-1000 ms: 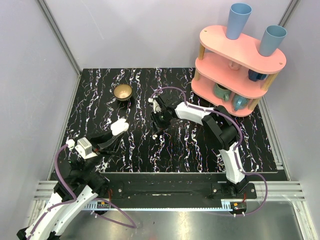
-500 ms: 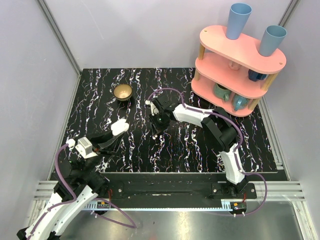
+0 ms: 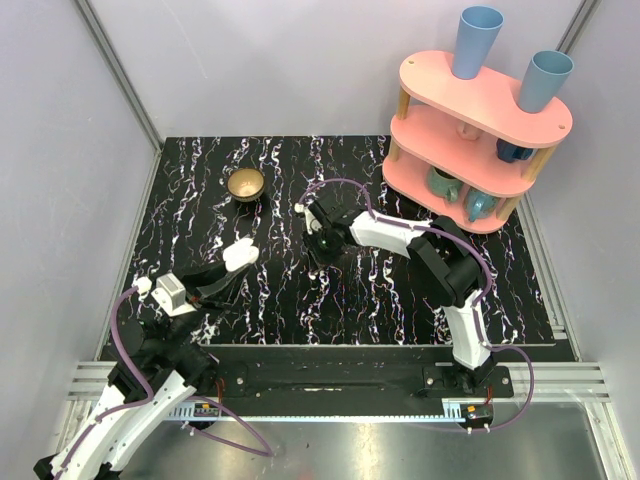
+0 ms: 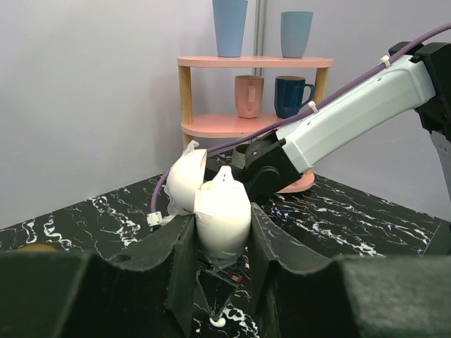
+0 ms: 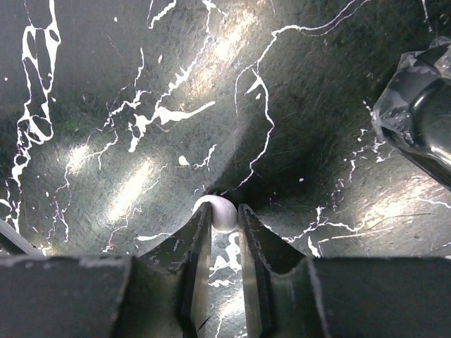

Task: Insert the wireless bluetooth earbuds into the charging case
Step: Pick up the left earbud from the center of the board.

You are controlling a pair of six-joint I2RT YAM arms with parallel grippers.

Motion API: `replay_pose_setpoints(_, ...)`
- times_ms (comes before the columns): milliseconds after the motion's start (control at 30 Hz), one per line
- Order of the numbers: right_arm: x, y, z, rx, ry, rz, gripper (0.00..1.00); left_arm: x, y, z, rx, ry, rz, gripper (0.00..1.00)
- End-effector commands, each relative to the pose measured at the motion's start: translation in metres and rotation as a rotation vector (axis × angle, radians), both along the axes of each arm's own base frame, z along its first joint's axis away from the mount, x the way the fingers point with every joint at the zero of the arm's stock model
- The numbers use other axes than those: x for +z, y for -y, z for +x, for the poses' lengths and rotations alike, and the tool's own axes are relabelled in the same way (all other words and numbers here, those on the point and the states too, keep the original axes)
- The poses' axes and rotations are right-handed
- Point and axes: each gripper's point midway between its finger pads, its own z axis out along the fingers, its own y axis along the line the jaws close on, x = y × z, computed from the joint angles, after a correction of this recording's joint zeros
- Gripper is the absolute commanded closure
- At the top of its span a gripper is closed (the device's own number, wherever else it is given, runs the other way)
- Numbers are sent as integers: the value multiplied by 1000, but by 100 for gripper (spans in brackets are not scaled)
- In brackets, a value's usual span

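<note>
My left gripper (image 3: 233,262) is shut on the white charging case (image 3: 240,252) and holds it above the table's left side. In the left wrist view the case (image 4: 222,211) stands between the jaws with its lid (image 4: 183,184) hinged open to the left. My right gripper (image 3: 320,247) is low over the middle of the table. In the right wrist view its fingertips (image 5: 224,215) are closed on one tiny white earbud (image 5: 220,210) at the tabletop. The small white blob (image 4: 217,321) below the case in the left wrist view is that same earbud.
A brass bowl (image 3: 245,184) sits at the back left. A pink shelf (image 3: 470,140) with cups and mugs stands at the back right. A glossy black object (image 5: 419,130) lies just right of the right gripper.
The right gripper shifted slightly left, then back right and a little nearer. The left arm and the case have not moved.
</note>
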Motion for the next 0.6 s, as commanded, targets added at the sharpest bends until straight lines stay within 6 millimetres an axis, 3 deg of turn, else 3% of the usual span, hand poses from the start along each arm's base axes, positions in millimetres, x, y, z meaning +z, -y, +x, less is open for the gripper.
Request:
replay_pose_setpoints(0, -29, 25, -19, -3, -50, -118, 78, 18, -9, -9, 3, 51, -66, 100)
replay_pose_setpoints(200, -19, 21, -19, -38, -52, -84, 82, 16, -9, -9, 2, 44, -64, 100)
replay_pose_setpoints(500, 0, 44, -36, -362, -79, -31, 85, 16, -10, -9, 8, 44, -73, 100)
replay_pose_setpoints(567, 14, 45, -41, -411, -54, 41, 85, 14, -9, -7, 7, 42, -69, 100)
